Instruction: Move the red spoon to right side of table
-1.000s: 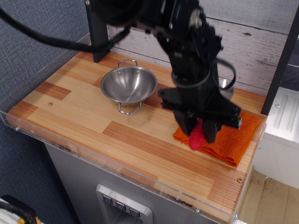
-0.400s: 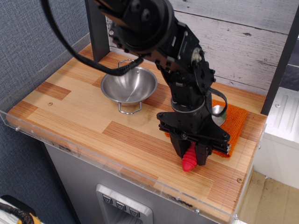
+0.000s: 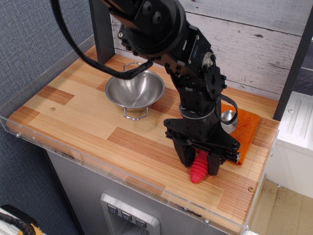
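Note:
The red spoon [image 3: 198,169] lies with its ribbed red handle pointing at the table's front edge. Its silver bowl [image 3: 228,116] shows behind the arm, over the orange cloth. My gripper [image 3: 199,163] points down at the front right of the wooden table [image 3: 88,117]. Its two black fingers [image 3: 185,154] stand on either side of the red handle, opening to let it go. The handle's tip is at or just above the wood. The arm hides the middle of the spoon.
A steel two-handled bowl [image 3: 135,90] stands at the back middle. An orange cloth [image 3: 247,125] lies at the right, partly under the arm. A clear acrylic rim [image 3: 146,183] edges the front. A dark post [image 3: 101,39] stands at the back left.
My gripper has carried the red spoon from over the orange cloth forward and down to the front right of the table. In the last step it sank a little lower.

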Action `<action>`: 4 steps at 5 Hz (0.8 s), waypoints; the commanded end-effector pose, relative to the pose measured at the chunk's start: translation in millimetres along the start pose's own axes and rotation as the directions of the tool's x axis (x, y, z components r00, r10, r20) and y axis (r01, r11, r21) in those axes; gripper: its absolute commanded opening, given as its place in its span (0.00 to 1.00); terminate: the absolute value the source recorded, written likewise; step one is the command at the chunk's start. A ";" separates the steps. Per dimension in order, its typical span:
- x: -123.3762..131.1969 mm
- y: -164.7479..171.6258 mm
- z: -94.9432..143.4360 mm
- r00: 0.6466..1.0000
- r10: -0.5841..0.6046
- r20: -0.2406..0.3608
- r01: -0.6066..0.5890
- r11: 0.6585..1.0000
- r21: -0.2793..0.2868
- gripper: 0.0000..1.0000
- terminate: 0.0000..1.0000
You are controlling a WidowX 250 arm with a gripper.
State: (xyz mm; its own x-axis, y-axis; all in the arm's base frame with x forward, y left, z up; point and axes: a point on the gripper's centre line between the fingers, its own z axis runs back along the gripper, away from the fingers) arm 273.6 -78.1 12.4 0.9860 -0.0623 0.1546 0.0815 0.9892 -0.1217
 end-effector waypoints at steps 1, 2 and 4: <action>-5.7 -4.2 18.7 0.999 0.001 0.043 -0.002 1.000 0.013 1.00 0.00; -3.1 -0.7 28.5 0.997 0.001 0.074 -0.001 1.000 0.000 1.00 0.00; 7.5 17.5 95.7 0.972 0.005 0.234 0.008 0.998 -0.054 1.00 0.00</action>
State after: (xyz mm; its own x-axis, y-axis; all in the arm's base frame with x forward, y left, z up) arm 281.1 -48.8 92.9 0.9394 -0.0243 0.3420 0.0891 0.9805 -0.1751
